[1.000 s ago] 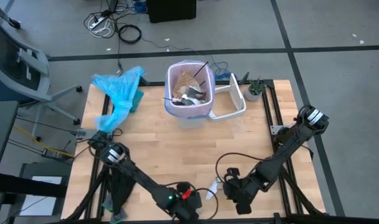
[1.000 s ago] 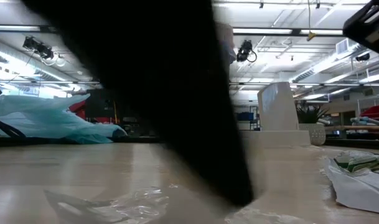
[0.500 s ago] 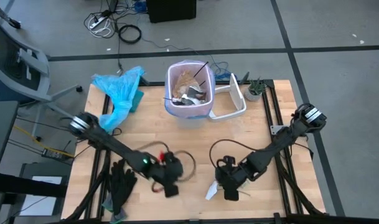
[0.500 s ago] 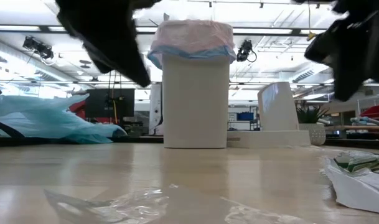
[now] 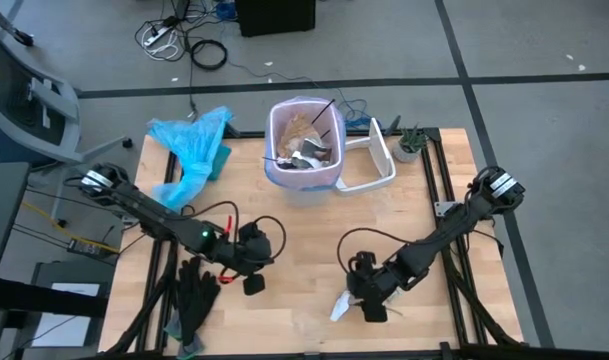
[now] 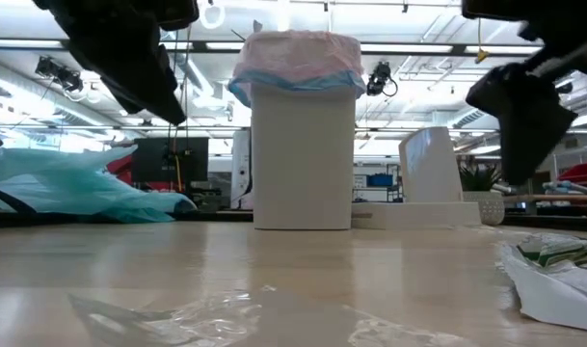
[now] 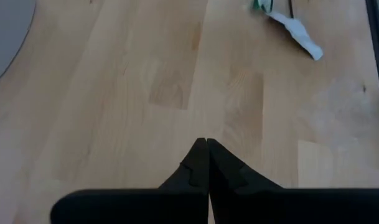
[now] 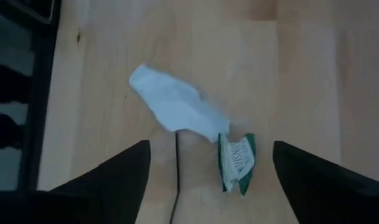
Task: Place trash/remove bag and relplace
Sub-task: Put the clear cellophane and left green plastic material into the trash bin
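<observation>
The right pincer [image 8: 205, 171] is seen with its fingers spread wide, hovering low over the near part of the tabletop [image 5: 304, 230], directly above a white wrapper [image 8: 177, 106] and a small green printed wrapper [image 8: 237, 163] that lie touching each other on the wood. The left pincer [image 7: 206, 163] is held above bare wood at the near left, its fingers pressed together with nothing between them. The bag [image 5: 302, 135] is fitted in the white bin [image 6: 303, 154] at the far edge and is seen filled with trash [image 5: 306, 140]. A light-blue plastic bag [image 5: 192, 148] lies at the far left, and black gloves [image 5: 192, 295] lie on the tabletop at the near left.
</observation>
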{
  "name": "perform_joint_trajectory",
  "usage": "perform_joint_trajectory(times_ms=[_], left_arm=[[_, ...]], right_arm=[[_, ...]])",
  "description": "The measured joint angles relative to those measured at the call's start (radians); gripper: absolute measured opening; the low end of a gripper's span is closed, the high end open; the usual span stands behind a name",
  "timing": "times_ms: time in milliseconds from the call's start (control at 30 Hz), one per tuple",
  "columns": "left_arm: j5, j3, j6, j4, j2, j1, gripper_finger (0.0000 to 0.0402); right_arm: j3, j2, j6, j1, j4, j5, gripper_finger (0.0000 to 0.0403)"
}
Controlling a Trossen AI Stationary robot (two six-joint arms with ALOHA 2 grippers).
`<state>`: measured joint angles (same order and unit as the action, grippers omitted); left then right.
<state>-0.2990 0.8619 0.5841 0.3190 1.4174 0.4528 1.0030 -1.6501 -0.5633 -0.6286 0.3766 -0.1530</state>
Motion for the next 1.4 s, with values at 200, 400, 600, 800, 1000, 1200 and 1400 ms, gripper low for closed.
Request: perform_joint_trajectory(times_ms=[200,400,600,800,1000,1200,1400], left_arm=[[0.01,0.0,0.0,-0.002,-0.001,-0.001,0.0],[0.011,0.0,0.039,-0.019,-0.001,-0.001,0.0],[0.014,0.001,0.115,-0.033,0.0,0.001,0.0],[0.016,0.001,0.16,-0.102,0.0,0.001,0.0],[0.017,0.001,0.202,-0.143,0.0,0.001,0.0001],[0.023,0.001,0.237,-0.157,0.001,0.001,0.0001],[0.023,0.002,0.235,-0.191,0.001,0.001,0.0001]], right_arm=[[-0.038,0.0,0.047,-0.017,-0.036,-0.068,0.0343],[-0.094,0.0,0.1,-0.017,-0.108,-0.06,0.0344],[-0.13,-0.018,0.136,-0.02,-0.211,-0.057,0.0344],[-0.11,-0.14,0.164,-0.036,-0.273,0.025,0.0343],[-0.03,-0.26,0.218,-0.073,-0.267,-0.041,0.032],[-0.013,-0.284,0.219,-0.083,-0.271,-0.042,0.0203],[-0.015,-0.281,0.189,-0.082,-0.271,-0.015,0.0029]])
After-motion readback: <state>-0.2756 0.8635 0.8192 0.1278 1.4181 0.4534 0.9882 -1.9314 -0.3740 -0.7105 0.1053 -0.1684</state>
